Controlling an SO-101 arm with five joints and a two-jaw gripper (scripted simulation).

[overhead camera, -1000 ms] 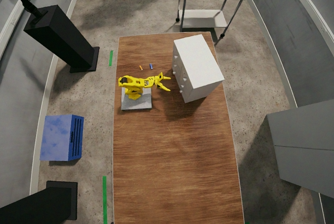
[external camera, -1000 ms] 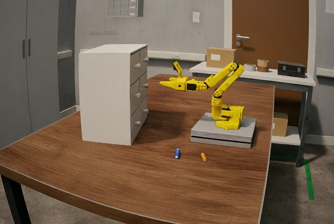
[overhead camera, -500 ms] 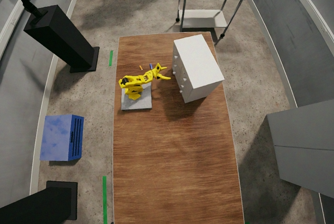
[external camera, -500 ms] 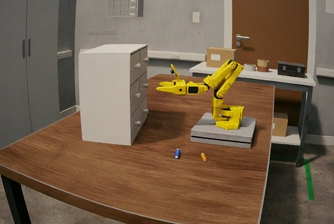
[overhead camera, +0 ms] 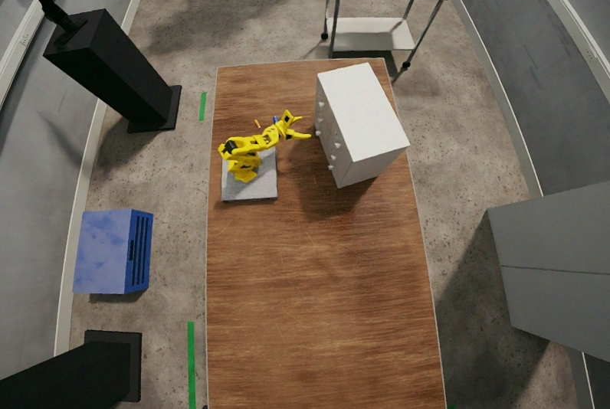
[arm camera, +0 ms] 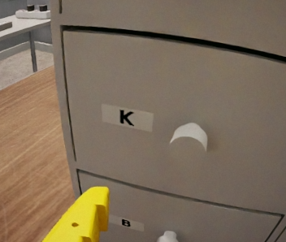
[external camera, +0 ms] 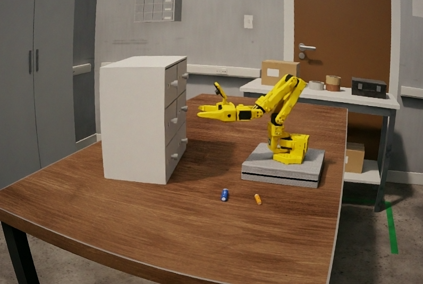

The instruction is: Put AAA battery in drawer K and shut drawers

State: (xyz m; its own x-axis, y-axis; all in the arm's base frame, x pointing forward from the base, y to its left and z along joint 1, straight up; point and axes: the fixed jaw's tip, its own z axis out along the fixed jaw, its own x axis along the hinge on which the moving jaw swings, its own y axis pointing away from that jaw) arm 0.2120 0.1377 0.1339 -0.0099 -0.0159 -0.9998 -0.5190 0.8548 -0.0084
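The white chest [overhead camera: 362,108] [external camera: 133,119] stands upright with its drawers shut. The drawer marked K [arm camera: 136,81] [external camera: 169,133] is in the middle row, in the column nearest the exterior camera. Its white knob [arm camera: 191,135] is right of the label. A slim orange battery [overhead camera: 257,123] [external camera: 257,199], seemingly the AAA, lies on the table. A thicker blue battery [overhead camera: 275,119] [external camera: 224,194] lies beside it, nearer the chest. My gripper [overhead camera: 305,127] [external camera: 199,110] is open and empty, a little short of the chest front. The wrist view shows only one finger, low left.
The wooden table [overhead camera: 315,271] [external camera: 146,219] carries everything. The arm stands on a grey block [overhead camera: 264,190] [external camera: 280,178]. Drawer B [arm camera: 210,221] is directly below K. Other knobs jut from the chest front, including the upper near knob [external camera: 174,83] and lower near knob [external camera: 174,156].
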